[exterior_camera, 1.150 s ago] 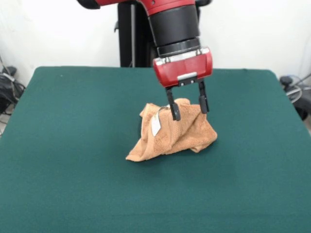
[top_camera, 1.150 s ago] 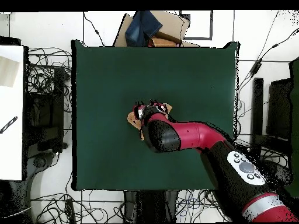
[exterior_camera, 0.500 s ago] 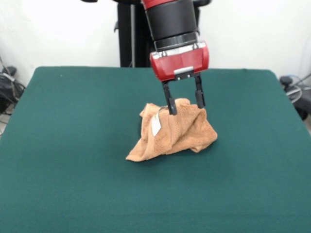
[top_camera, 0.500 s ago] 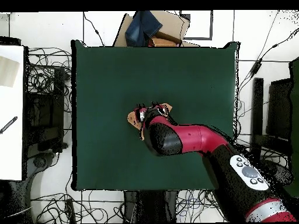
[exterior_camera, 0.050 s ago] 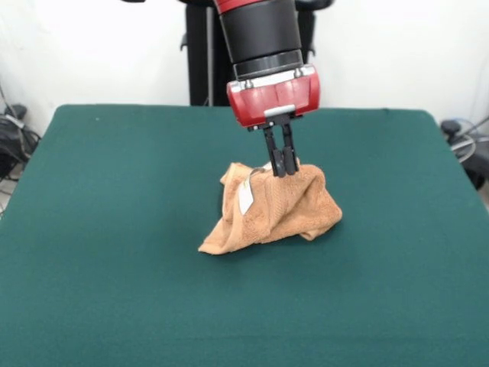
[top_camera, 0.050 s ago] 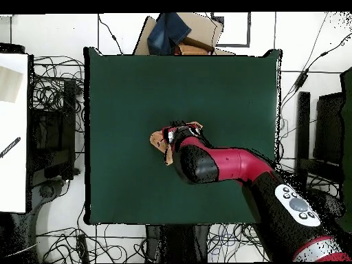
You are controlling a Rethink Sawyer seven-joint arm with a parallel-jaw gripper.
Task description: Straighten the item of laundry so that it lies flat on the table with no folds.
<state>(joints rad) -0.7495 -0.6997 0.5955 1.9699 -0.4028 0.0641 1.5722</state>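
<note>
So the towel (exterior_camera, 0.050 s ago: pixel 271 210) is sitting bunched up in a lumpy heap right around the middle of the green table (exterior_camera, 0.050 s ago: pixel 114 252), nowhere near flat. It's piling up into a sort of tent shape, peaked at the top, with one corner trailing out toward the lower left in the front view and a rounded fold bulging on the right side. The little white label (exterior_camera, 0.050 s ago: pixel 244 197) is showing on the left face of the heap, hanging more or less vertically.

The gripper (exterior_camera, 0.050 s ago: pixel 281 162) is pointing down at a slant at the very top of the pile, and its two black fingers (exterior_camera, 0.050 s ago: pixel 273 153) are pressing together with only a sliver between them, pinching the peak of the cloth (the tips are sinking right into the terry, so it's gripping fabric and not just hovering). The red wrist block and the black cylinder of the arm (exterior_camera, 0.050 s ago: pixel 263 38) are standing above it.

From overhead, the arm is reaching in from the lower right and covering most of the towel (top_camera, 0.050 s ago: pixel 159 143), so only an orange edge is peeking out on the left and top of the black wrist. The gripper itself is hiding under the arm there. Lots of bare green felt is showing all around the heap on every side.
</note>
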